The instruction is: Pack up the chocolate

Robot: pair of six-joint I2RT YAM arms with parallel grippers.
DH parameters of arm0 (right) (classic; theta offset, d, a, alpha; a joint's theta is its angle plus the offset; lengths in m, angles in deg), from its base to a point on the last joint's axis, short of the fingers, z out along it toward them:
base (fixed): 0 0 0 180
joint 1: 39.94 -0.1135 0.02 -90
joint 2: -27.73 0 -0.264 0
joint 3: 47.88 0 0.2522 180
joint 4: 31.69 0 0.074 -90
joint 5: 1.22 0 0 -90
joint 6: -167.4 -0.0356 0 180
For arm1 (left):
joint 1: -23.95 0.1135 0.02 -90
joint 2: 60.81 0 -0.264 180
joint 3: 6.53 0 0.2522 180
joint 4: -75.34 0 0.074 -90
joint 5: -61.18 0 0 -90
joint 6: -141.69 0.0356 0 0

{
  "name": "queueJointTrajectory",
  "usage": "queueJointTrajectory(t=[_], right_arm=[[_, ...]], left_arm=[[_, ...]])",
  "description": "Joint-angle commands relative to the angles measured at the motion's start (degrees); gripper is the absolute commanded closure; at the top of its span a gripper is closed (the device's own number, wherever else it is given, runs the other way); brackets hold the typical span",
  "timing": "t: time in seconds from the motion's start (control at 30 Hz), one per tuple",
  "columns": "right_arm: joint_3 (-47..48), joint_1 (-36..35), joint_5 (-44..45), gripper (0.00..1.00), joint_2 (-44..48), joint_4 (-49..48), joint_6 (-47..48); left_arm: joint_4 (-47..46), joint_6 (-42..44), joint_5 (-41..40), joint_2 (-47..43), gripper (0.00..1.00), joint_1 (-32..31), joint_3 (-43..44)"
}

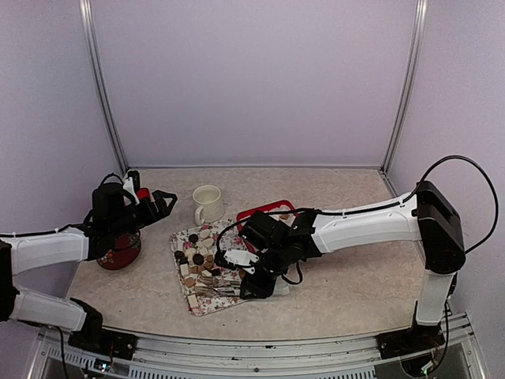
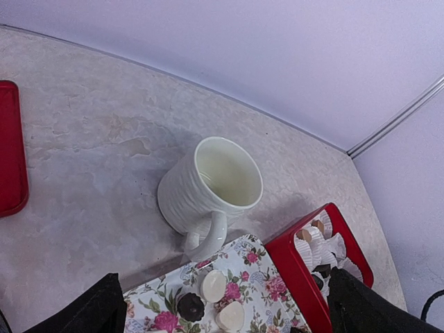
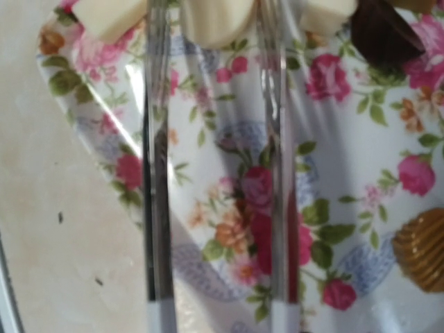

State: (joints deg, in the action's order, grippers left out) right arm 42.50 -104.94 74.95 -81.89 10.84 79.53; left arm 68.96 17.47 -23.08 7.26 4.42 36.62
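The right gripper's (image 1: 246,278) own fingers are out of sight in its wrist view. Only the two thin, shiny metal arms of the tongs (image 3: 156,173) run straight ahead of it, blurred and cut off at the bottom edge. From above, the handle end vanishes into the gripper, so it appears clamped on the tongs. Between the tong arms sits a smooth cream piece of the chocolate (image 3: 215,21), cropped by the top edge. A dark piece and a ridged tan round lie to the right. All rest on the glossy floral tray (image 3: 347,139), with the mottled beige table (image 3: 41,208) to its left.

The left gripper (image 2: 223,276) is spread wide, and only its black fingers (image 2: 90,312) show at the bottom corners. Ahead of it stands a ribbed cream mug (image 2: 208,187). Beneath it is the floral tray's corner. To its right is a red tray (image 2: 298,277) with crinkled white paper liners (image 2: 336,244), a few holding sweets, partly hidden by the finger.
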Motion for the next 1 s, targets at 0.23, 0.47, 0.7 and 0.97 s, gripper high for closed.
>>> queueJointTrajectory(t=[0.23, 0.47, 0.7, 0.97], right_arm=[[4.5, -0.8, 2.3, 0.60, -3.5, 0.7, 1.6], [5.4, -0.8, 3.7, 0.61, -3.7, 1.1, 1.4], [6.3, -0.8, 4.4, 0.64, -4.0, 1.9, 1.8], [5.4, -0.7, 3.3, 0.69, 0.2, 1.7, 1.1]], left_arm=[[-0.8, 0.7, -0.2, 0.0, 0.01, 0.4, 1.0], [-0.3, 0.8, -0.7, -1.5, 0.01, 0.4, -0.2], [-0.9, 0.7, -0.4, -0.8, 0.01, 0.5, 0.5], [-1.2, 0.6, 0.0, 0.2, 0.01, 0.5, 0.8]])
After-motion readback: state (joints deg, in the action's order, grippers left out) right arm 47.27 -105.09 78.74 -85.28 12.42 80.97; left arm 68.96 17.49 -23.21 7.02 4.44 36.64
